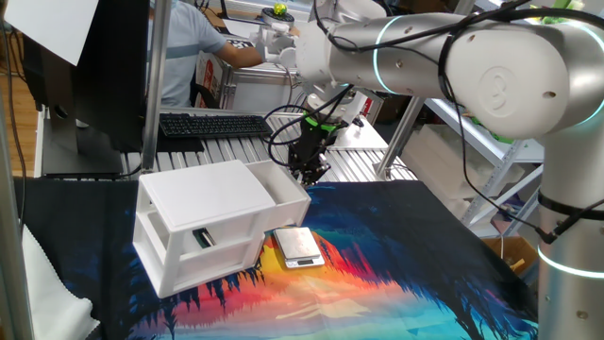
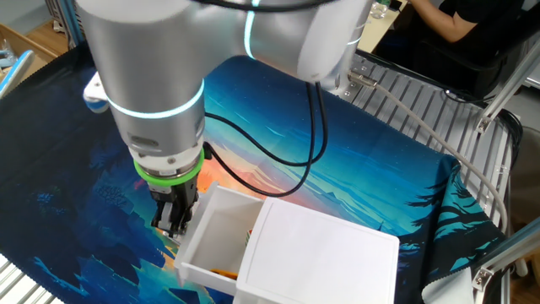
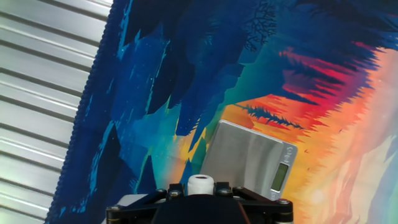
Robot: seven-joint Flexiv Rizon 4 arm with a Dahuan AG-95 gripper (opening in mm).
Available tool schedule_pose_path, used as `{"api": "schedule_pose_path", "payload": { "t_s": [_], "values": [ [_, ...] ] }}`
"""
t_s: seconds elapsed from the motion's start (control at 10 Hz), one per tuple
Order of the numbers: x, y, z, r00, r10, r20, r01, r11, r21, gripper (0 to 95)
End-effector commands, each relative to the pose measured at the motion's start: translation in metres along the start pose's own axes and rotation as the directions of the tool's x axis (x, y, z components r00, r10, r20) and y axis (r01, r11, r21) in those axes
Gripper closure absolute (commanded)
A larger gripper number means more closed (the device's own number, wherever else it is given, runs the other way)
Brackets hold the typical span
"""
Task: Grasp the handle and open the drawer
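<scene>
The drawer (image 1: 286, 189) is the white upper tray of a small two-tier cabinet (image 1: 198, 194), and it stands pulled partly out toward the right. In the other fixed view the drawer's (image 2: 215, 232) open top shows. My gripper (image 1: 309, 171) is at the drawer's front panel. In the hand view the handle (image 3: 201, 185), a small white nub, sits between my black fingers (image 3: 173, 194), and my gripper (image 3: 201, 189) is shut on it. In the other fixed view my gripper (image 2: 173, 225) hides the handle.
A flat silver scale (image 1: 298, 246) lies on the colourful mat just in front of the cabinet, and it also shows in the hand view (image 3: 249, 158). The lower tier (image 1: 203, 241) is closed. A slatted metal table edge (image 3: 43, 93) borders the mat. A keyboard (image 1: 212, 124) and a person are behind.
</scene>
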State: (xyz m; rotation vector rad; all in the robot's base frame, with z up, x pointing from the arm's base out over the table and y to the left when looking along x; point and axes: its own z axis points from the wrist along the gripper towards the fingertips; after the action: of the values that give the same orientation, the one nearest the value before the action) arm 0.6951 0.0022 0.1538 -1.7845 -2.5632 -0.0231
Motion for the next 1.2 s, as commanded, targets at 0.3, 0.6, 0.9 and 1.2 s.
{"api": "schedule_pose_path", "payload": {
  "t_s": [0.3,0.6,0.9,1.2],
  "values": [
    [0.0046,0.0108,-0.0007,0.998,-0.056,-0.012,0.056,0.998,-0.005,95.0],
    [0.0046,0.0108,-0.0007,0.999,-0.016,-0.035,0.016,1.000,-0.006,76.0],
    [0.0046,0.0108,-0.0007,0.998,0.062,0.000,-0.062,0.998,0.013,19.0],
    [0.0046,0.0108,-0.0007,0.996,0.091,0.011,-0.091,0.996,0.014,0.0]
  ]
}}
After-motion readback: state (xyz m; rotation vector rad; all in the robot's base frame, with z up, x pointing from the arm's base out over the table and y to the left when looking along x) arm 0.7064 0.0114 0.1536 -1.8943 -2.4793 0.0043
